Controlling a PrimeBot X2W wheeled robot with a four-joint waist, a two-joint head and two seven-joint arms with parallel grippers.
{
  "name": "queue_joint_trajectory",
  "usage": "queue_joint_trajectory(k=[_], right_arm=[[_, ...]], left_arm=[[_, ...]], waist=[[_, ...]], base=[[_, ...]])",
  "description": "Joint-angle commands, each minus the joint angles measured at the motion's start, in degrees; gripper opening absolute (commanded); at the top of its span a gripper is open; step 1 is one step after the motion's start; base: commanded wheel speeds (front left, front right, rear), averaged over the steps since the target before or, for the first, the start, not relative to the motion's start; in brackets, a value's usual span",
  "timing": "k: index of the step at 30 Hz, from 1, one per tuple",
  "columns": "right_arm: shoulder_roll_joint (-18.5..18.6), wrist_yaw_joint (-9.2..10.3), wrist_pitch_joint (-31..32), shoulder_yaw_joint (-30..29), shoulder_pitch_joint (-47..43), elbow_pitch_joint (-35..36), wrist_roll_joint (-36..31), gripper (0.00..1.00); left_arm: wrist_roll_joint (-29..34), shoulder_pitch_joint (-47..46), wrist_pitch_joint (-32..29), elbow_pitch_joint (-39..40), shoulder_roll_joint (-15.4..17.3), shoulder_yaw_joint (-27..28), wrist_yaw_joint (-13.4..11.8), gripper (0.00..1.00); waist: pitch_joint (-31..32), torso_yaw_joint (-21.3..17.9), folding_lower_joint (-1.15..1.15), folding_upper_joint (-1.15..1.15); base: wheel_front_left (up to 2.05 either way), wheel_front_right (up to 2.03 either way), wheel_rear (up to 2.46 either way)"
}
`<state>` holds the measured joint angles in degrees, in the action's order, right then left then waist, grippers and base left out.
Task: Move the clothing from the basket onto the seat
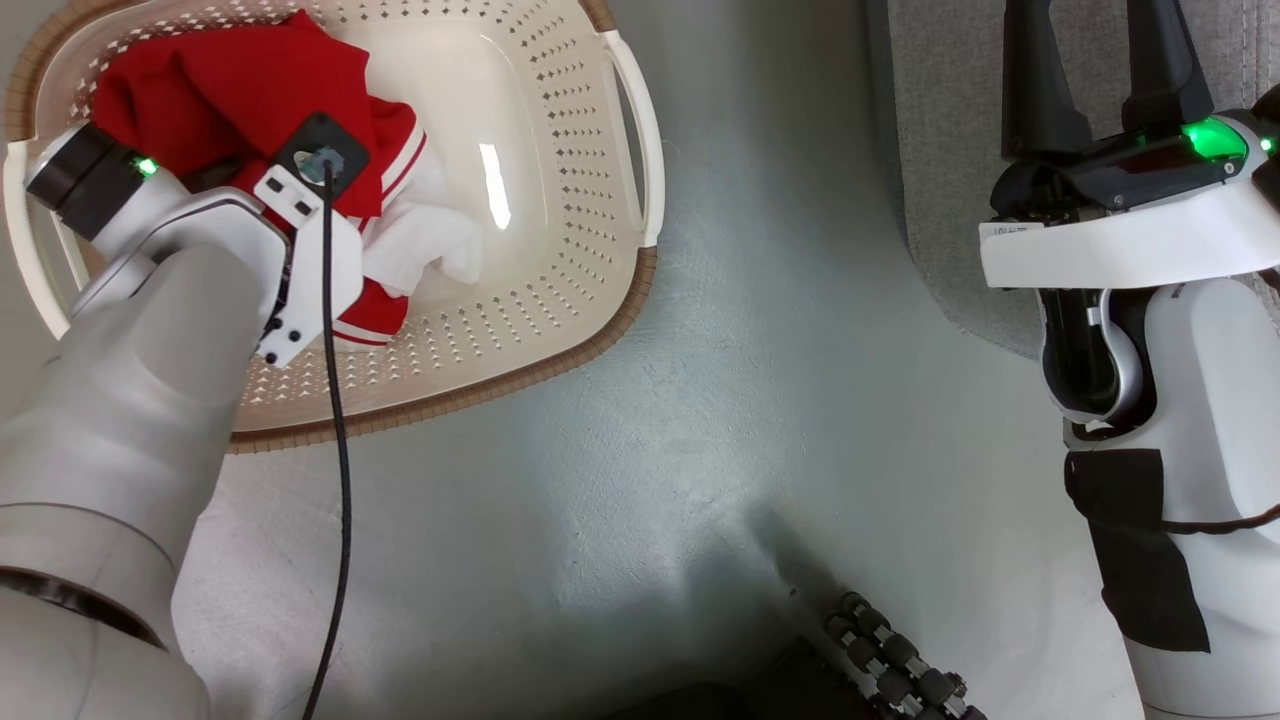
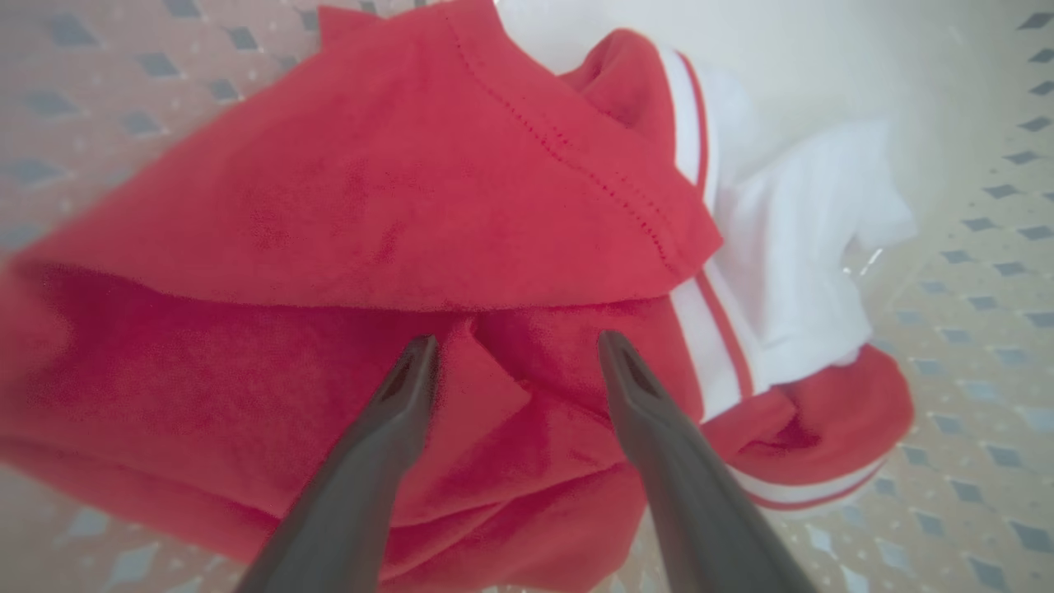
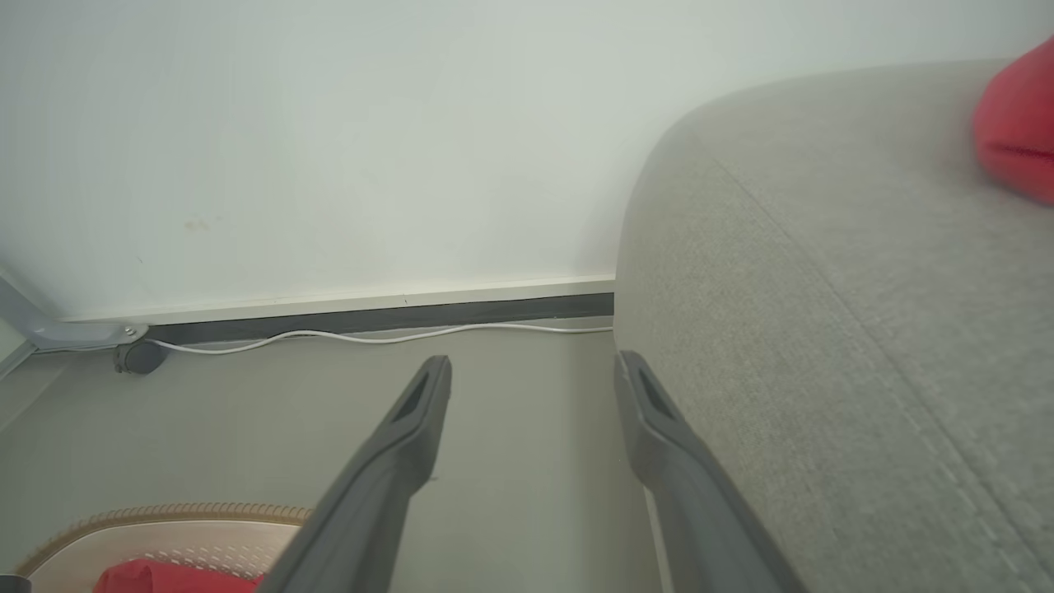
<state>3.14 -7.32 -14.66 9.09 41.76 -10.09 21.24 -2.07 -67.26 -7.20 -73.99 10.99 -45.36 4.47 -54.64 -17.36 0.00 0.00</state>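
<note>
Inside the basket (image 1: 560, 330), left gripper (image 2: 517, 346) stands open w/ tips at the clothing (image 2: 370, 206), nothing held yet; next it should close, lift, carry to seat (image 1: 950, 150).

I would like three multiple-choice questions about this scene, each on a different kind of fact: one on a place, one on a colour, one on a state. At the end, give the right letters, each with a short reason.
1. Where does the clothing lie?
A. in the basket
B. on a wooden table
C. on a hanger

2. What colour are the trim bands of the clothing?
A. blue
B. white
C. yellow

3. How do the fingers of the left gripper stand?
A. shut on a handle
B. shut together, empty
C. apart, with the tips at the red fabric

Answers:
1 A: the perforated walls surround the clothing on all sides.
2 B: the left wrist view shows white stripes beside the red.
3 C: a gap separates the two fingers, and red fabric shows through it.
</note>
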Motion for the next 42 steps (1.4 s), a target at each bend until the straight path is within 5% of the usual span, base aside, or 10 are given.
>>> queue_joint_trajectory(k=[1, 7, 8, 9, 10, 22, 42], right_arm=[[-0.26, -0.17, -0.34, 0.69, -1.29, 1.56, 0.57, 1.0], [-0.26, -0.17, -0.34, 0.88, -1.12, 1.62, 0.71, 1.0], [-0.26, -0.17, -0.34, 0.86, -1.09, 1.62, 0.68, 1.0], [-0.26, -0.17, -0.34, 0.85, -1.08, 1.61, 0.62, 1.0], [-0.26, -0.17, -0.34, 0.8, -1.09, 1.59, 0.6, 1.0], [-0.26, -0.17, -0.34, 0.07, -1.45, 0.04, 0.14, 1.0], [-0.26, -0.17, -0.34, -5.19, -8.39, -6.72, -6.94, 1.0]], left_arm=[[-0.06, -0.6, -0.61, 0.33, 1.67, 0.57, -0.57, 1.0], [-0.42, -0.38, -3.24, 0.17, 3.08, 0.13, -0.81, 0.96], [-0.82, -0.4, -3.07, 0.16, 3.21, 0.4, -0.88, 0.63], [-0.89, -0.39, -2.9, 0.16, 3.3, 0.33, -0.92, 0.41], [-0.97, -0.38, -2.88, 0.15, 3.33, 0.23, -0.8, 0.02], [-2.62, 1.54, 2.8, 0.11, 1.04, -0.76, 1.15, 0.0], [-14.0, 11.18, 21.04, 1.85, -7.21, 3.38, 2.92, 0.0]], waist=[[-0.15, -0.08, 0.0, 0.0], [-0.27, -0.43, 0.0, 0.0], [-0.26, -0.45, 0.0, 0.0], [-0.2, -0.47, 0.0, 0.0], [-0.13, -0.45, 0.0, 0.0], [2.99, 0.84, 0.0, 0.0], [21.86, 7.54, 0.0, 0.0]], base=[[0.0, 0.0, 0.0], [0.0, 0.0, 0.0], [0.0, 0.0, 0.0], [0.0, 0.0, 0.0], [0.0, 0.0, 0.0], [0.0, 0.0, 0.0], [0.0, 0.0, 0.0]])
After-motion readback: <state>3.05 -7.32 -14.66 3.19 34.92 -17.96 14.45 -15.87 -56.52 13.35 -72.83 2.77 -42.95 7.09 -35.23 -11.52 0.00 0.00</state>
